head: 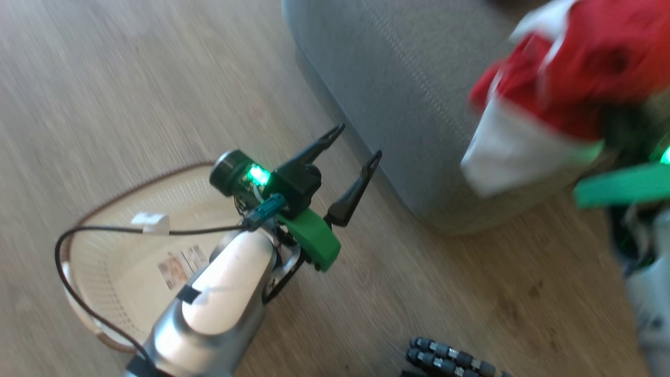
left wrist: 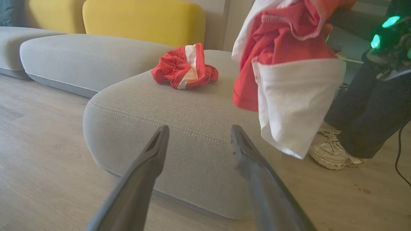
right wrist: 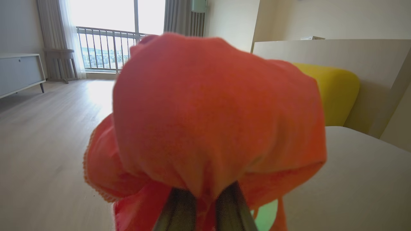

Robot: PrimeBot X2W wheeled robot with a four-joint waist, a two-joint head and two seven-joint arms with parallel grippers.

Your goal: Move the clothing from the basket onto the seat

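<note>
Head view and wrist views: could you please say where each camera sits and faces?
Head view: on the head, facing down at the cream perforated plastic basket and rounded grey fabric seat; open left gripper and pale forearm show.
Left wrist view: low, facing the seat's side and a crumpled red-and-white garment on it; own spread fingers show.
Right wrist view: facing the held red-and-white fabric garment; right gripper shut on it.
Shared: head and left wrist views show that garment.
</note>
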